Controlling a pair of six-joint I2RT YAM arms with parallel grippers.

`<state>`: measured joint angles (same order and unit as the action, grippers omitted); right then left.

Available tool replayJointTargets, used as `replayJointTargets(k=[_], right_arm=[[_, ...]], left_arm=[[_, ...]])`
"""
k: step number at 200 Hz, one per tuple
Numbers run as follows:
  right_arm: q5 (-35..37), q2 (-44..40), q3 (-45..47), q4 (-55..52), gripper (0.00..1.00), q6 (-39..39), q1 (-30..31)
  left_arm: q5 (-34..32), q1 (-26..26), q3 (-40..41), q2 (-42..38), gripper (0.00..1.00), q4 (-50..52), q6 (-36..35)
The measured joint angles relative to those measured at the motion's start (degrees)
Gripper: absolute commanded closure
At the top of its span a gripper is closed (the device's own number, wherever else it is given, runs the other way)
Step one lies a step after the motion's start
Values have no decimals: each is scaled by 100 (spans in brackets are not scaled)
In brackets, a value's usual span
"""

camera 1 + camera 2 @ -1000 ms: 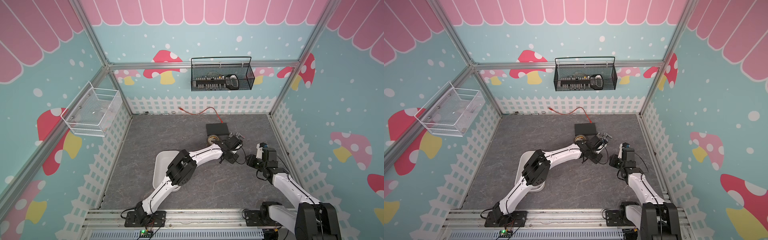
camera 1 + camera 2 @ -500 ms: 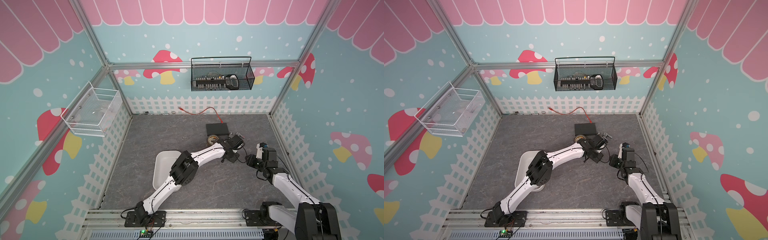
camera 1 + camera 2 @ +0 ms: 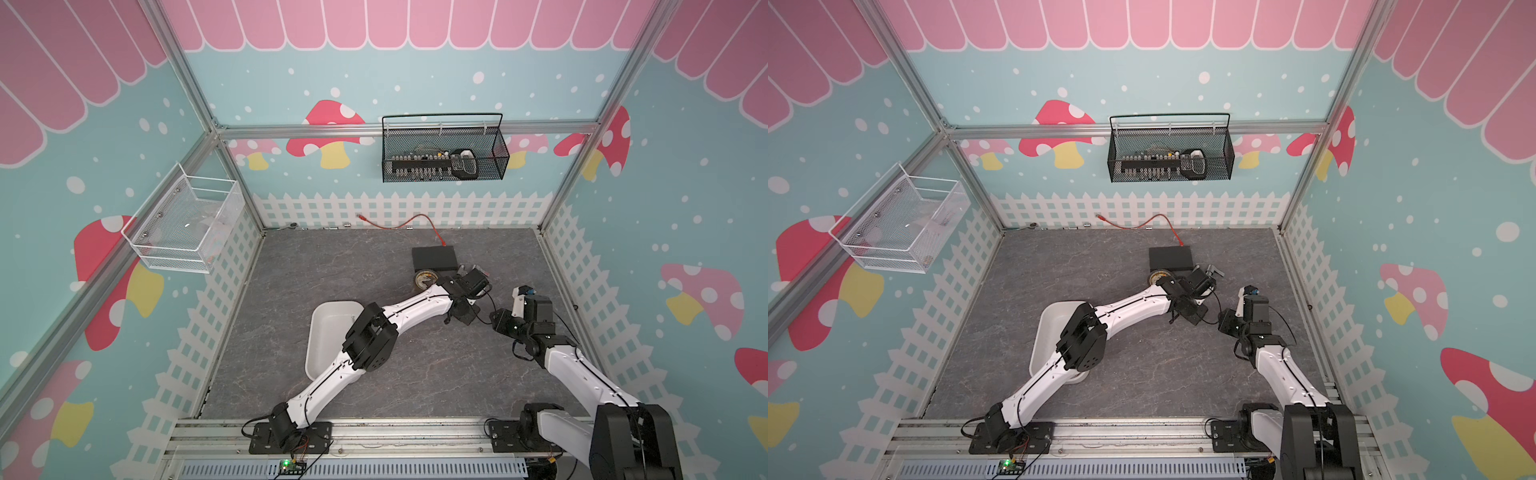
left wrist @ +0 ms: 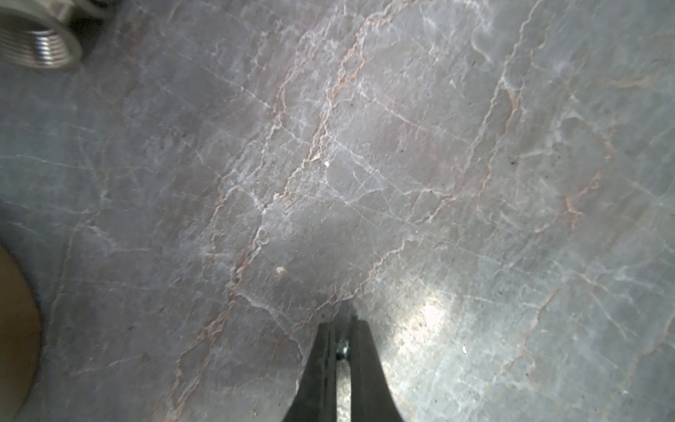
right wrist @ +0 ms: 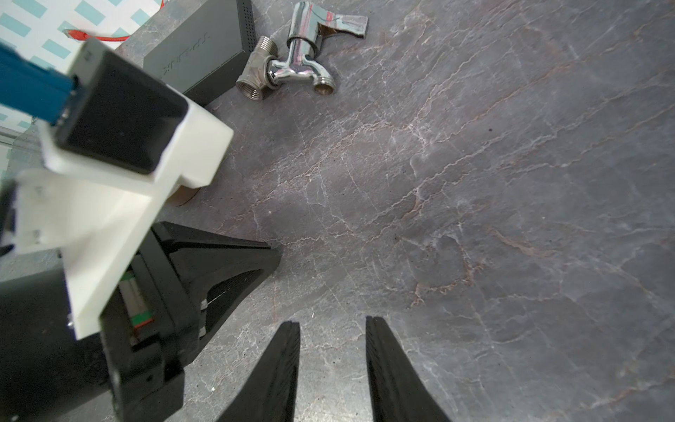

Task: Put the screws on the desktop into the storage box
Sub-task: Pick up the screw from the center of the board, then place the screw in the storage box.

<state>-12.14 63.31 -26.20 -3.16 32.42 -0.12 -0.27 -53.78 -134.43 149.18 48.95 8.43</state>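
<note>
Left tool (image 4: 343, 326) pinches one screw (image 4: 342, 348) between its tips.

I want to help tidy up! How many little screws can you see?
1: a screw pinched in the shut left gripper, near the desktop. Others may be too tiny to see or hidden.

Lit evenly from overhead in both top views; glaring on the worktop (image 4: 431, 318); blurred close up in wrist views.
</note>
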Motion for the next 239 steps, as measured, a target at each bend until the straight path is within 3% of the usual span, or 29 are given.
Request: replayJointTargets(k=[62, 104, 164, 210, 239], right_arm=[[-39, 9, 0, 0, 64, 0, 0], [-63, 46, 0, 0, 64, -2, 0], [-111, 48, 0, 11, 64, 0, 0], [-221, 138, 0, 68, 64, 11, 0], [-267, 146, 0, 101, 64, 24, 0]], left_arm=[[-164, -81, 321, -293, 100, 98, 173], [-256, -212, 1266, -1373, 100, -164, 391], [-802, -66, 4719, -4494, 100, -1099, 1137], [-1091, 1187, 7670, -7447, 100, -1458, 2146], [-1051, 1882, 8754, -8367, 100, -1552, 2514]])
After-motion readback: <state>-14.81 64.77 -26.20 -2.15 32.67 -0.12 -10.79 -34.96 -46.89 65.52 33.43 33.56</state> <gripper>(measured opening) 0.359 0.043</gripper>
